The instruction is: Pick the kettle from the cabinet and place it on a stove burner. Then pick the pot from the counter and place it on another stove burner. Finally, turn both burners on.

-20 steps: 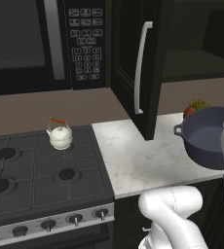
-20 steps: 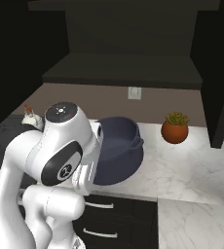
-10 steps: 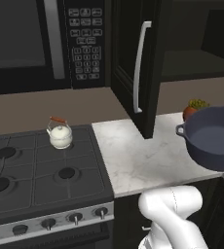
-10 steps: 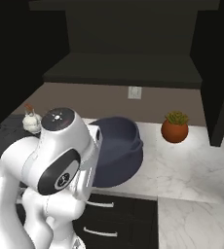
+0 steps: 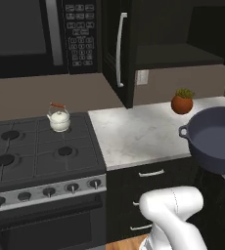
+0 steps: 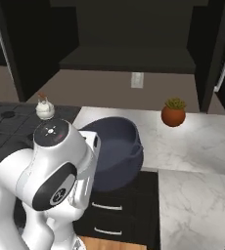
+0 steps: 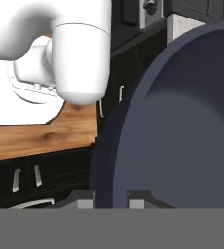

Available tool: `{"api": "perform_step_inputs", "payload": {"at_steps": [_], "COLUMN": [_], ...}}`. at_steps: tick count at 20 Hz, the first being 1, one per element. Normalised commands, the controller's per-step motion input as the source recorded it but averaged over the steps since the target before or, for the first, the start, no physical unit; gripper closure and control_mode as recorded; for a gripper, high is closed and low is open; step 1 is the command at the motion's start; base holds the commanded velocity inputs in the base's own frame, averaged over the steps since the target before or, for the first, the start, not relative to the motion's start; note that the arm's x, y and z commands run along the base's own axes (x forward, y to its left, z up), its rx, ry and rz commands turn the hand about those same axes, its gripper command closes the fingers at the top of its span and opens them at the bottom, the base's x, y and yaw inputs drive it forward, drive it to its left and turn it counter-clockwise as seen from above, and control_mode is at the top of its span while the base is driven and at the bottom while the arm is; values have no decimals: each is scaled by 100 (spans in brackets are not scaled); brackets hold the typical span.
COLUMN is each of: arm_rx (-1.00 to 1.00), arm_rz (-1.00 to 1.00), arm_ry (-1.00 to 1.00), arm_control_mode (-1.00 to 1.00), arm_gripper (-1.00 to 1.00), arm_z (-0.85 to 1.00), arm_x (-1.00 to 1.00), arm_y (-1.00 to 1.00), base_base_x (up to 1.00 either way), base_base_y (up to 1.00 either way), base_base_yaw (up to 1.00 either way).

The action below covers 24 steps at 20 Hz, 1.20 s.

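The dark blue pot [image 5: 214,141] hangs in the air in front of the counter [image 5: 134,132], over the drawer fronts. In the hand view my gripper [image 7: 110,199] is shut on the pot [image 7: 182,121], with the rim between the two fingertips. The arm's white body covers part of the pot [image 6: 117,151] in the right base view. The small cream kettle [image 5: 59,119] stands upright on the back right burner of the stove; the kettle [image 6: 44,108] is well left of the pot. The front right burner [image 5: 65,151] is bare. The black cabinet [image 5: 115,49] stands open above the counter.
A potted plant [image 5: 182,102] sits at the back of the counter near the wall. The microwave [image 5: 31,34] hangs over the stove. A row of knobs [image 5: 73,187] runs along the stove front. Black drawers [image 6: 109,215] lie below the counter edge.
The whole picture has shifted and widened: the base has driven back from the counter. The pot has stayed in the gripper and travelled with the arm. The kettle has not moved.
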Motion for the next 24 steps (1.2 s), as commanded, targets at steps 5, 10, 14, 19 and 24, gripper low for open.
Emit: {"api": "perform_step_inputs", "payload": {"at_steps": [5, 10, 14, 19, 24], "arm_rx": [0, 0, 0, 0, 0], "arm_rz": [0, 0, 0, 0, 0], "arm_ry": [0, 0, 0, 0, 0], "arm_control_mode": [100, 100, 100, 100, 100], "arm_gripper": [100, 100, 100, 100, 100], "arm_z": [0, 0, 0, 0, 0], "arm_x": [0, 0, 0, 0, 0], "arm_y": [0, 0, 0, 0, 0], "base_base_x": [-51, -49, -47, -36, -12], "base_base_y": [42, 48, 48, 56, 73], "base_base_yaw": [0, 0, 0, -2, -4]}}
